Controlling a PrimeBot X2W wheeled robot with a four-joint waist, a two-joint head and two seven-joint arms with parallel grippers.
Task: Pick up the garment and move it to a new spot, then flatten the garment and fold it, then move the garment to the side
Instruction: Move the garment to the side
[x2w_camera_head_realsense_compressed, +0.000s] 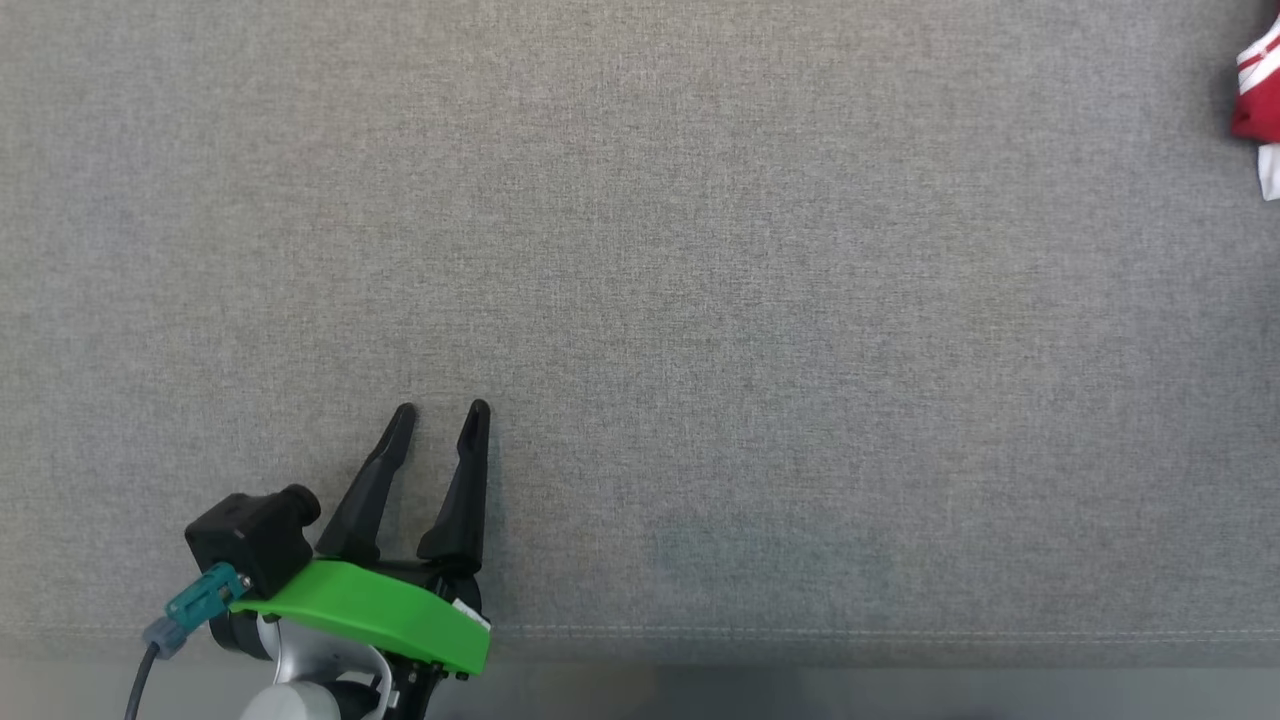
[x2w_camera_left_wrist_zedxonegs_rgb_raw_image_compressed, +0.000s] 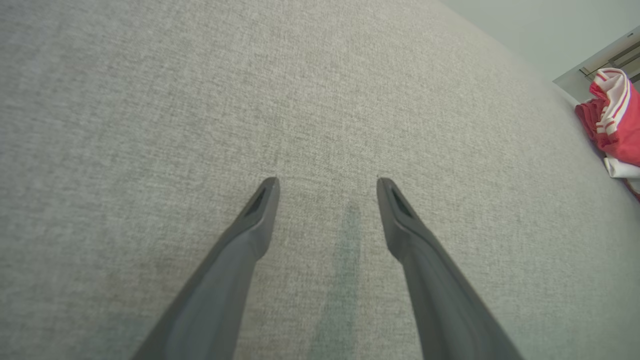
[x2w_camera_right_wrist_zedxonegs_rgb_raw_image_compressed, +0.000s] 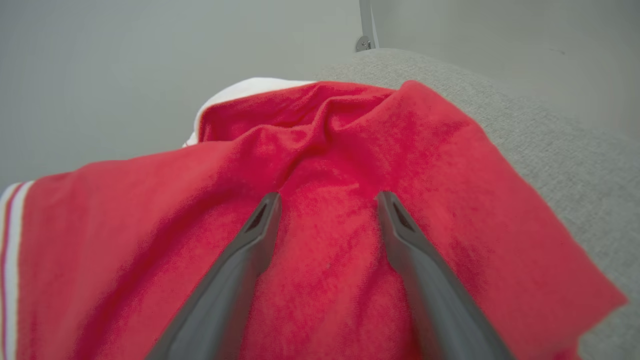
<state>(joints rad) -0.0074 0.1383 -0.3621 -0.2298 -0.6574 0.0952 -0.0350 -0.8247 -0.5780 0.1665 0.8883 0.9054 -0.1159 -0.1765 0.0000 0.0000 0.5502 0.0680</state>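
Observation:
The garment (x2w_camera_right_wrist_zedxonegs_rgb_raw_image_compressed: 320, 150) is red cloth with white trim and stripes, crumpled near the edge of the grey fabric surface. A sliver of the garment (x2w_camera_head_realsense_compressed: 1258, 100) shows at the head view's far right edge, and the bunched garment (x2w_camera_left_wrist_zedxonegs_rgb_raw_image_compressed: 614, 125) appears at the right of the left wrist view. My right gripper (x2w_camera_right_wrist_zedxonegs_rgb_raw_image_compressed: 327, 197) hovers open just over the red cloth, its fingers spread with fabric beneath them. My left gripper (x2w_camera_head_realsense_compressed: 440, 410) stands open at the lower left of the head view, over bare grey surface, far from the garment. In its own view the left gripper (x2w_camera_left_wrist_zedxonegs_rgb_raw_image_compressed: 327, 182) holds nothing.
The grey woven surface (x2w_camera_head_realsense_compressed: 700, 300) spans the head view, with a stitched front edge (x2w_camera_head_realsense_compressed: 800, 635) near the bottom. Beyond the garment the surface drops off to a pale wall and floor (x2w_camera_right_wrist_zedxonegs_rgb_raw_image_compressed: 125, 75), with a metal post (x2w_camera_right_wrist_zedxonegs_rgb_raw_image_compressed: 366, 25) behind.

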